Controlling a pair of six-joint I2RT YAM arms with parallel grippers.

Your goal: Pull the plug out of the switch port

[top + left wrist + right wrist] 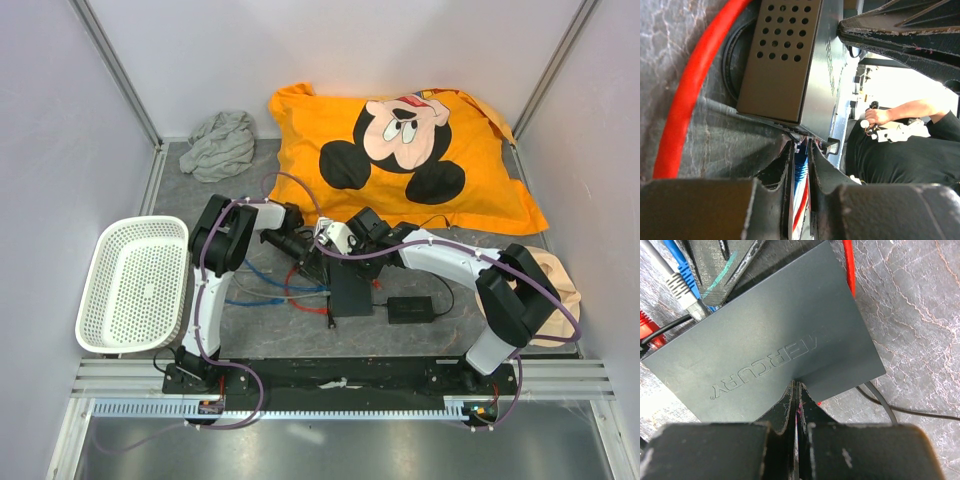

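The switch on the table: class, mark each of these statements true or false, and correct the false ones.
1. The right hand is shut, with its tips resting on the switch. True.
2. The white basket stands on the robot's right side. False: it stands on the robot's left side.
3. The left hand is closed around a blue plug at the switch's edge. True.
4. The switch lies on top of the orange pillow. False: it lies on the table, in front of the pillow.
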